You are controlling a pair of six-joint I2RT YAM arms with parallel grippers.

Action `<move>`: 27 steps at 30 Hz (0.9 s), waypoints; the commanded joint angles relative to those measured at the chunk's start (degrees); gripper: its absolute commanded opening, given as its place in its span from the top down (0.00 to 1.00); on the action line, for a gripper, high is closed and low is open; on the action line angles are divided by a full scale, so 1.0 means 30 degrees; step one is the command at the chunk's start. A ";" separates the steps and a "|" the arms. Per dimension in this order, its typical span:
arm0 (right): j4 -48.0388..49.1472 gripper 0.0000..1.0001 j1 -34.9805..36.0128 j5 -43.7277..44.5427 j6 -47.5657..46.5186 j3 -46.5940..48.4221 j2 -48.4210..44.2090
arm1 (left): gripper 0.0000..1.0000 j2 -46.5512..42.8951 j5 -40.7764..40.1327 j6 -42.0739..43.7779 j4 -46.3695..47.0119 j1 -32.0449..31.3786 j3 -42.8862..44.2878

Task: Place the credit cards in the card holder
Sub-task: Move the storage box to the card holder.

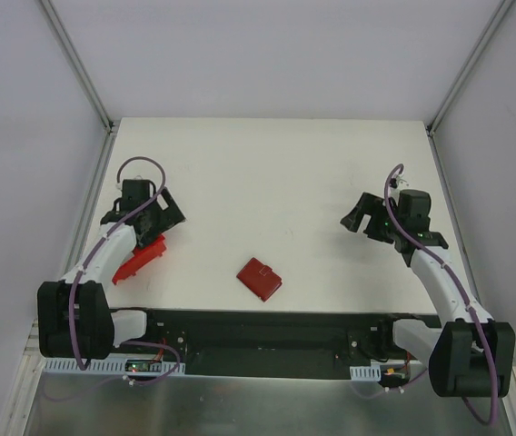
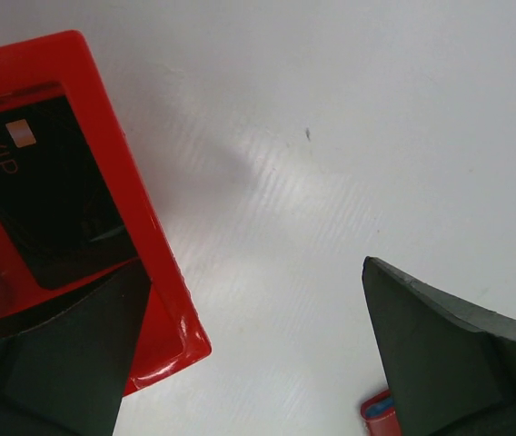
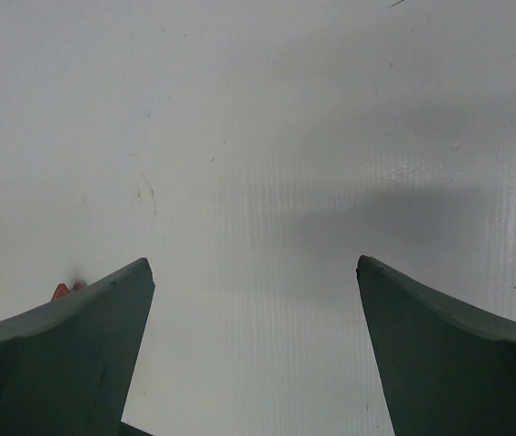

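Left pincer (image 1: 163, 220) and right pincer (image 1: 360, 214) gape wide

Here we are in a robot test cell, lab kit through and through: a plain white counter (image 1: 267, 182) boxed in by bare pale panels (image 1: 267, 54), aluminium frame posts (image 1: 76, 64) climbing away at 11 and 1 o'clock. Two robot arms sit bolted to a black rail (image 1: 267, 341) at 6 o'clock, the left arm (image 1: 104, 256) reaching at 8, the right arm (image 1: 440, 277) at 4, purple cables (image 1: 140, 160) looped over their wrists. The props are staged: a red bin (image 1: 144, 259) at 8 o'clock and a small dark-red card holder (image 1: 260, 279) lying near 6
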 commanded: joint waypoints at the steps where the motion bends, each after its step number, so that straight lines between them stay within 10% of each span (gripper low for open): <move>1: -0.0031 0.04 -0.0045 -0.0593 -0.0164 0.1028 0.0387 | 0.02 0.0725 0.0713 -0.0703 0.1055 -0.1479 0.0714; 27: -0.0382 0.04 -0.0045 -0.1180 -0.0193 0.1087 0.0887 | 0.02 0.7873 -0.0373 -0.4512 0.2198 -0.9742 0.8066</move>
